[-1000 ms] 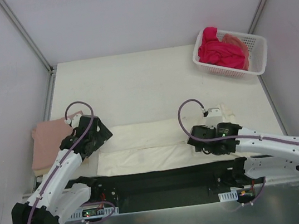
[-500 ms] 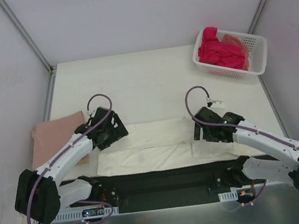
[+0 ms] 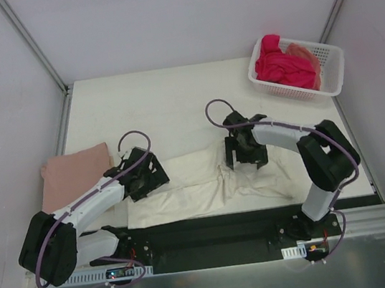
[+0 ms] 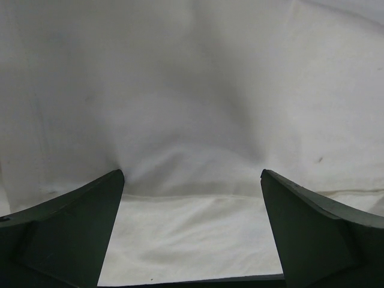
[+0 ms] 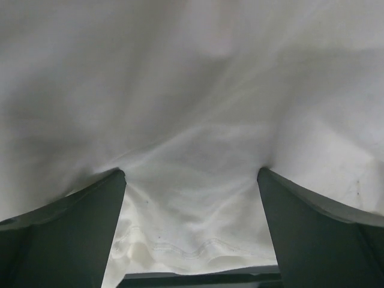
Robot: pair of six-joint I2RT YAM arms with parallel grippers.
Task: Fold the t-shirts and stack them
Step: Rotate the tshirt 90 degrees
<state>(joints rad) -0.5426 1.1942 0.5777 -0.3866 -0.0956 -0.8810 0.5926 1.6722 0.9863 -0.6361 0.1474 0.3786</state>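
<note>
Left end effector [image 3: 148,175] and right end effector [image 3: 243,152] press, jaws apart, into the cream t-shirt [image 3: 197,187]; they should pinch matching edges evenly.

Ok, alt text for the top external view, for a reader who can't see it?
The left gripper and right gripper, both open, press down on a rumpled cream-white t-shirt lying along the near edge of a white table. A folded pink shirt lies to its left; a white basket at far right holds a magenta shirt.

Top view bright, evenly lit, sharp, shadows faint; both wrist views greyer, softly blurred up close.
</note>
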